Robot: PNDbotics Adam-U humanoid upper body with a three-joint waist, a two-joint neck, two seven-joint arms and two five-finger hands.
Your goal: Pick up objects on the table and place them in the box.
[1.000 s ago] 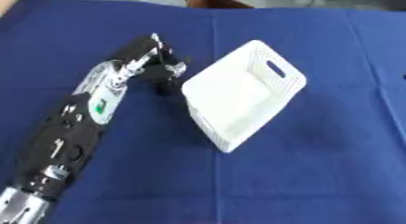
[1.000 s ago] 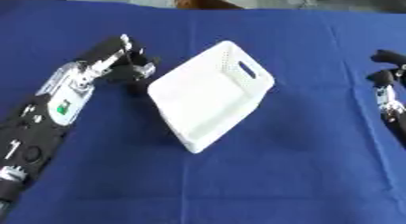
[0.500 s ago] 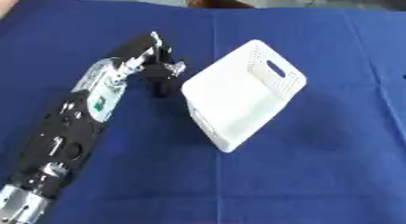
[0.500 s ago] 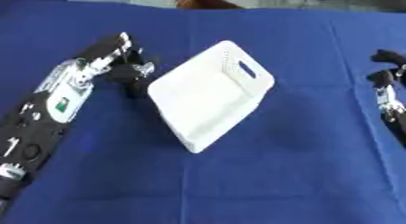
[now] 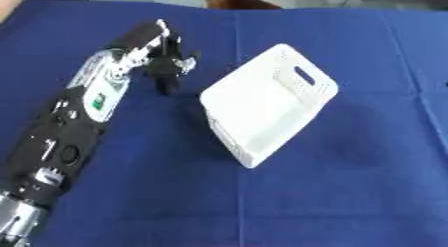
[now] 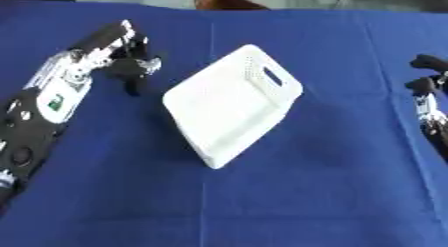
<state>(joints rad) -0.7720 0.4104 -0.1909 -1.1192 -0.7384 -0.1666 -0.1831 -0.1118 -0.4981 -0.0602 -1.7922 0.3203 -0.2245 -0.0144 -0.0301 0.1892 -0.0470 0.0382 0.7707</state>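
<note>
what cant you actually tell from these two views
- Left robot hand: dark fingers blur together in both eye views, so whether it holds anything is unclear.
- Right robot hand: cut off by the right edge of the right eye view, absent from the left eye view; finger state unclear.
- White box: tilted, so its near wall hides part of the inside.

The left hand (image 5: 166,66) has fingers too blurred to tell whether they hold anything; the right hand (image 6: 426,83) is cut by the picture edge, only some fingers showing
</note>
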